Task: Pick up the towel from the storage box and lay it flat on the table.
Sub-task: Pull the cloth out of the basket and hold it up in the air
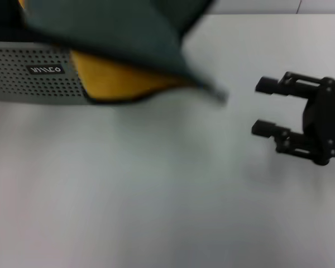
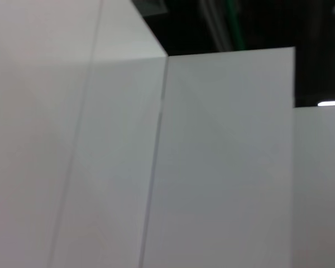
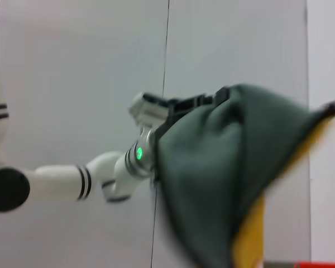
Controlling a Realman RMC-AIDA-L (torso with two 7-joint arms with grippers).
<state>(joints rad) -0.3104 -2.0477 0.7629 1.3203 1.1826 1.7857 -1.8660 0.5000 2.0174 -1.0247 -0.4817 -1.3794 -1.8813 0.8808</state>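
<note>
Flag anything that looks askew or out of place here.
Only the towel stands out: it hangs bunched in the air from the left pincer, yellow underside showing, in front of the storage box. The right pincer waits open over the table.

green-and-yellow towel [image 1: 128, 33] lifted, hanging clear of grey perforated storage box [image 1: 33, 75], white table [image 1: 156, 190]

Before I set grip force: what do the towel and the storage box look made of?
The towel looks like soft woven or microfibre cloth, matte dark green over yellow; it drapes and folds as it hangs from the left gripper. The storage box looks like rigid moulded plastic, pale grey, with rows of small punched holes.
</note>
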